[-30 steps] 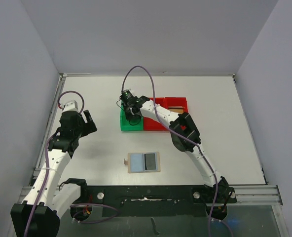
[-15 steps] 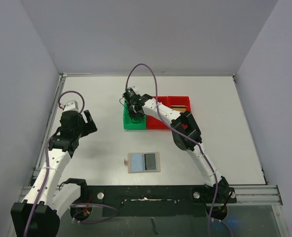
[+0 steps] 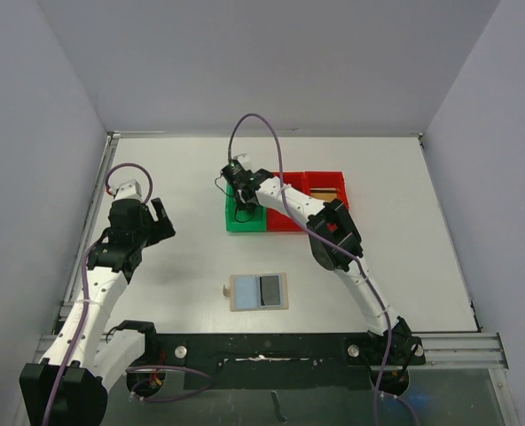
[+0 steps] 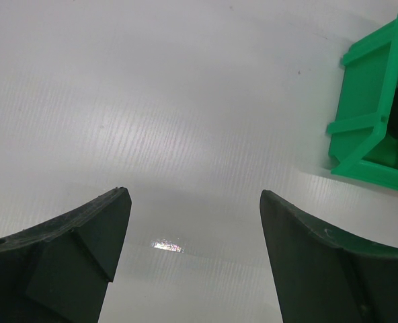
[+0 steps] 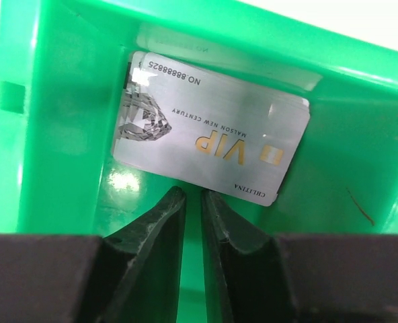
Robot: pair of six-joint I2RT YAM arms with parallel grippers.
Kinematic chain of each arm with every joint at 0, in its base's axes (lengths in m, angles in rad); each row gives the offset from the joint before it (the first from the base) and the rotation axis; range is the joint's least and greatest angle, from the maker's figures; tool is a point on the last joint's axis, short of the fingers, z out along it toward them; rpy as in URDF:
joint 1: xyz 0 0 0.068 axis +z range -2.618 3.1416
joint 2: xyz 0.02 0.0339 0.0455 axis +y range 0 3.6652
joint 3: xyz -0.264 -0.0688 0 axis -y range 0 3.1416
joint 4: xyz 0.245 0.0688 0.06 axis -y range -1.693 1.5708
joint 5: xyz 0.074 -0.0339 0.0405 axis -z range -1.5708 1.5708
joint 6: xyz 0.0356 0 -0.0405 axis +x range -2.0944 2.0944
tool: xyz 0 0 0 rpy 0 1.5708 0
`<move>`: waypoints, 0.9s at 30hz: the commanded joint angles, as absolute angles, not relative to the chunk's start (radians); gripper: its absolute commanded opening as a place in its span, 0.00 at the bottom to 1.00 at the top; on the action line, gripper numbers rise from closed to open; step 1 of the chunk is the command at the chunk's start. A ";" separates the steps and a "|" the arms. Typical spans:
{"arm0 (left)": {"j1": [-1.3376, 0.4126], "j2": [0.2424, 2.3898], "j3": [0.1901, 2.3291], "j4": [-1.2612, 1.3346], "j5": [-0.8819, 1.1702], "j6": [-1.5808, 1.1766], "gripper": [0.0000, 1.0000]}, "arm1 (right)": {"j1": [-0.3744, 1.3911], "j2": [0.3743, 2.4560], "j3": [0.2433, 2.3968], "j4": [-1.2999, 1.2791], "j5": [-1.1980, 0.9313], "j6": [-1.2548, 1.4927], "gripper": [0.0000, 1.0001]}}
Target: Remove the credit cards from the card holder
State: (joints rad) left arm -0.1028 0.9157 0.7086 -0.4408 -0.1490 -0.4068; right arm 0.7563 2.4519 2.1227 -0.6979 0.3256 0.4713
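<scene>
Card holder [image 3: 260,291] lies open and flat on the table [image 3: 404,231]: tan rim, light-blue inside, dark card [image 3: 270,290] in its right pocket. Silver-grey VIP card [image 5: 209,138] with diamond print lies face up inside the green bin [image 5: 51,101].

arms [image 3: 92,297]: white links, black joints | cables [image 3: 254,118]: purple | left claw [image 4: 193,202], right claw [image 5: 193,195]: black
</scene>
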 commanded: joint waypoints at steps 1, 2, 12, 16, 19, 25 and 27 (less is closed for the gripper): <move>-0.098 0.917 0.713 -0.382 -0.133 -0.398 0.78 | 0.759 2.468 2.164 -0.690 0.394 0.445 0.19; -0.098 0.916 0.713 -0.382 -0.132 -0.398 0.78 | 0.760 2.467 2.162 -0.689 0.403 0.441 0.20; -0.098 0.921 0.712 -0.382 -0.127 -0.397 0.78 | 0.754 2.450 2.140 -0.664 0.388 0.433 0.30; -0.098 0.922 0.711 -0.382 -0.126 -0.397 0.78 | 0.752 2.420 2.133 -0.668 0.327 0.447 0.31; -0.098 0.922 0.711 -0.381 -0.114 -0.395 0.78 | 0.755 2.376 2.109 -0.662 0.305 0.458 0.32; -0.098 0.922 0.709 -0.379 -0.107 -0.394 0.78 | 0.756 2.287 2.082 -0.664 0.267 0.463 0.36; -0.098 0.923 0.710 -0.379 -0.105 -0.394 0.78 | 0.756 2.262 2.071 -0.665 0.266 0.465 0.39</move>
